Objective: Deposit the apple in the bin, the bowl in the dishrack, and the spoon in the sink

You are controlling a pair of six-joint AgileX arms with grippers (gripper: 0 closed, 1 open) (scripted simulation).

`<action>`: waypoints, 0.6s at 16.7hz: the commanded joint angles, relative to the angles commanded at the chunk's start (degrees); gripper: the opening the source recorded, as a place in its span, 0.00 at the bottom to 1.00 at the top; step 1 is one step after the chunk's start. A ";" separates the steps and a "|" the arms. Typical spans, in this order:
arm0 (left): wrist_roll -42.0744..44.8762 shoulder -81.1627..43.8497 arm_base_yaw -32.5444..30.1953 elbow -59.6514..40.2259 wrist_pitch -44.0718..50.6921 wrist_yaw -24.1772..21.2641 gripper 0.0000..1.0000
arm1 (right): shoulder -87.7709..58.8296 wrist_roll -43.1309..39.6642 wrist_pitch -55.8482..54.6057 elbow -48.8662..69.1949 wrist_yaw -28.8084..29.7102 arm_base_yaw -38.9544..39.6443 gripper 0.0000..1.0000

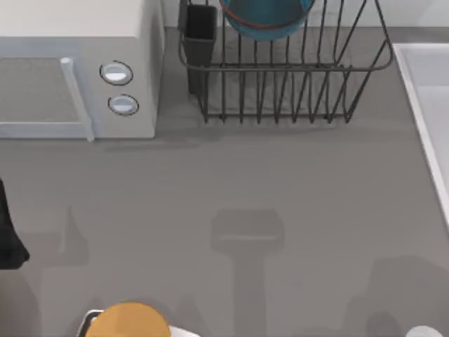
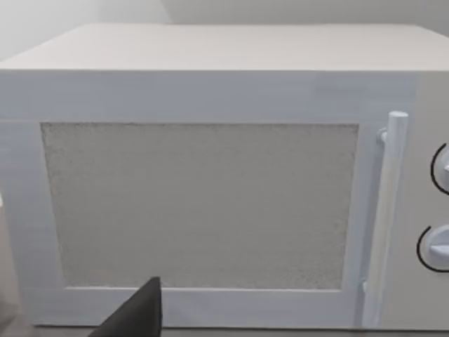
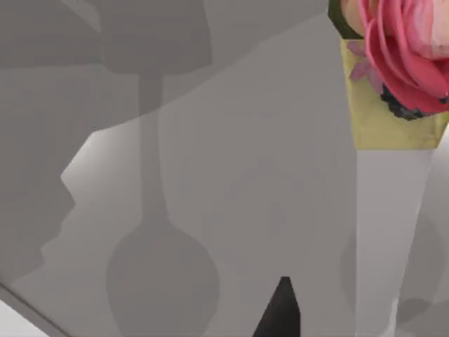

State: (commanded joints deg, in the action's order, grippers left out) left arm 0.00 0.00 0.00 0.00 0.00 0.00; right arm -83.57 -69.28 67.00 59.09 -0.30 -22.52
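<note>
At the near edge of the table (image 1: 231, 189) lay a larger orange-yellow round thing (image 1: 128, 320); the left arm (image 1: 8, 235) stood at the left edge, facing the microwave (image 1: 77, 63). I cannot tell if either pincer was released or clenched. Further back, the bowl (image 1: 266, 17) already sat in the dishrack (image 1: 280, 70), so this step seemed done. The sink (image 1: 428, 105) was at the right; apple and spoon, I judged, remained.

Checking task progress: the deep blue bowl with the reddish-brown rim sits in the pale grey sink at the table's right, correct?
Not quite. The top view shows the deep blue bowl inside the black wire dishrack, beside the white microwave; the pale grey sink at the table's right edge does not hold it.
</note>
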 joint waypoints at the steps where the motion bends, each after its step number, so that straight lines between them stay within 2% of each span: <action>1: 0.00 0.00 0.00 0.00 0.00 0.00 1.00 | -2.14 0.15 0.99 2.38 0.04 0.38 0.00; 5: 0.00 0.00 0.00 0.00 0.00 0.00 1.00 | -14.76 1.24 6.72 17.87 0.19 2.64 0.00; 10: 0.00 0.00 0.00 0.00 0.00 0.00 1.00 | -35.71 4.44 16.18 48.40 0.36 6.34 0.00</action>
State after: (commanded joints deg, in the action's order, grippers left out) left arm 0.00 0.00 0.00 0.00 0.00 0.00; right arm -119.28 -64.85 83.18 107.50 0.06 -16.18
